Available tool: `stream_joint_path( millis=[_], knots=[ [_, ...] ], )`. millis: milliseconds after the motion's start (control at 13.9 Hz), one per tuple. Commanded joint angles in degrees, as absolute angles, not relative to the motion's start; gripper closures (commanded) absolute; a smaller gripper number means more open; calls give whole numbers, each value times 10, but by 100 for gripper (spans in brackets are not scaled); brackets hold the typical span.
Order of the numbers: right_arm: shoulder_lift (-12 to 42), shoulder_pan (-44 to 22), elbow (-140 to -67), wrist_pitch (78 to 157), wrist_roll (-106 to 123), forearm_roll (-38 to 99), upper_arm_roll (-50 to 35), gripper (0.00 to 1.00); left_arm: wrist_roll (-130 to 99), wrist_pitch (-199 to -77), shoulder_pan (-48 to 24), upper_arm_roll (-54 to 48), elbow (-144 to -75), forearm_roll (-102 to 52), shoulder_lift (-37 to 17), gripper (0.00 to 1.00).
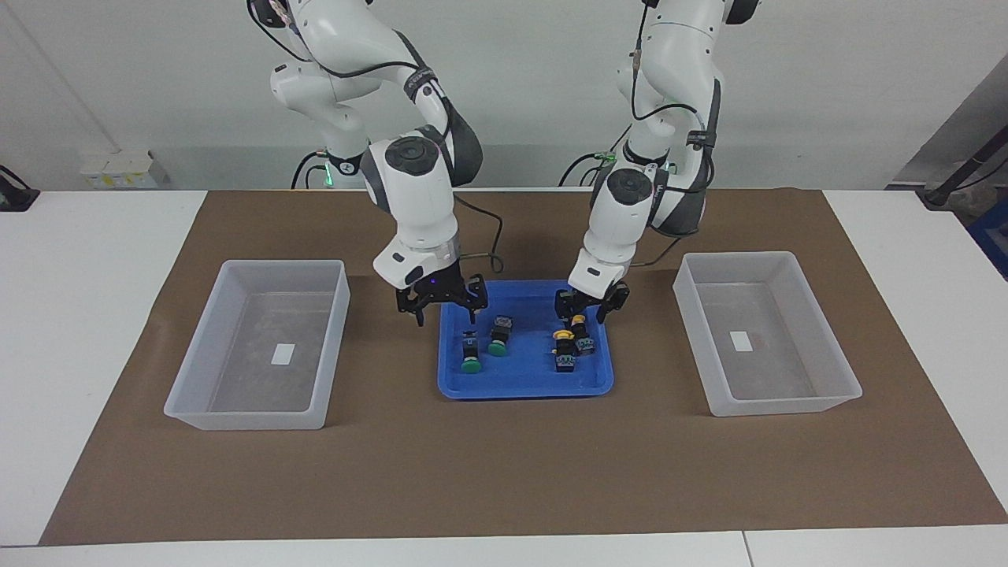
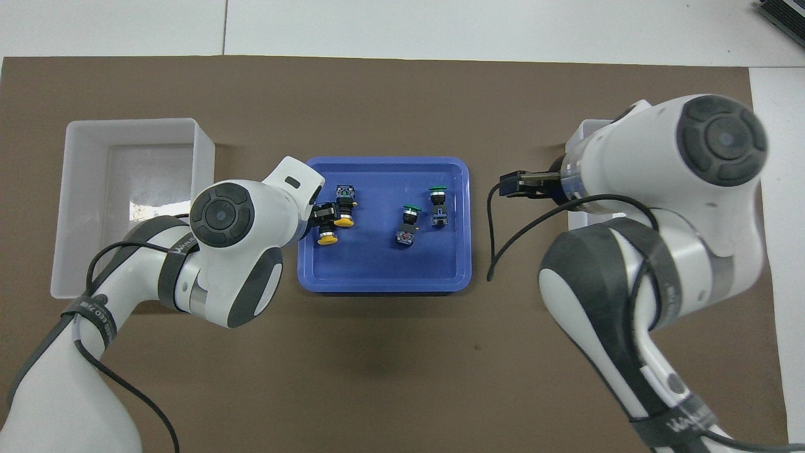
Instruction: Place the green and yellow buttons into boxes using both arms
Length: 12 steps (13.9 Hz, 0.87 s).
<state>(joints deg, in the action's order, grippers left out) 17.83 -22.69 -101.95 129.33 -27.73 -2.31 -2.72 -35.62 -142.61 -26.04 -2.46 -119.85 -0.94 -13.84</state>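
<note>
Two green buttons (image 1: 470,364) (image 1: 497,348) and two yellow buttons (image 1: 564,335) (image 1: 580,321) lie in the blue tray (image 1: 520,390). In the overhead view the green caps (image 2: 412,209) (image 2: 438,189) lie toward the right arm's end and the yellow caps (image 2: 326,239) (image 2: 343,221) toward the left arm's end. My left gripper (image 1: 589,305) is open, low over the yellow button nearer to the robots. My right gripper (image 1: 443,309) is open by the tray's corner near the green buttons. Both boxes (image 1: 244,417) (image 1: 776,402) hold only a white label.
A brown mat (image 1: 504,472) covers the table under the tray and boxes. In the overhead view my right arm covers most of the box (image 2: 582,135) at its end, and my left arm overlaps the other box (image 2: 129,138).
</note>
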Motion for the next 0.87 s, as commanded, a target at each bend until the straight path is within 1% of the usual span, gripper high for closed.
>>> stream_joint_path(
  millis=[0, 144, 361, 433, 505, 649, 722, 794],
  knots=[
    [191, -243, -1038, 1330, -295, -39, -26, 0, -382, -1472, -284, -14, -1217, -4, -155, 29],
    [203, -250, -1070, 1375, -295, -51, -27, 0, -385, -1480, -286, -14, -1217, -4, -160, 32],
    [219, -259, -1073, 1378, -297, -70, -27, 0, -385, -1484, -286, -14, -1217, -4, -163, 44],
    [221, -263, -1081, 1380, -301, -77, -27, 3, -385, -1486, -286, -14, -1217, -2, -163, 50],
    [222, -269, -1090, 1390, -310, -83, -27, 10, -384, -1486, -285, -14, -1217, -2, -165, 58],
    [222, -271, -1104, 1417, -325, -89, -27, 30, -384, -1485, -285, -14, -1217, -1, -165, 78],
    [223, -271, -1104, 1421, -326, -89, -27, 36, -383, -1485, -285, -13, -1217, -2, -165, 89],
    [223, -271, -1103, 1426, -329, -89, -27, 37, -383, -1484, -285, -13, -1216, -2, -165, 99]
  ],
)
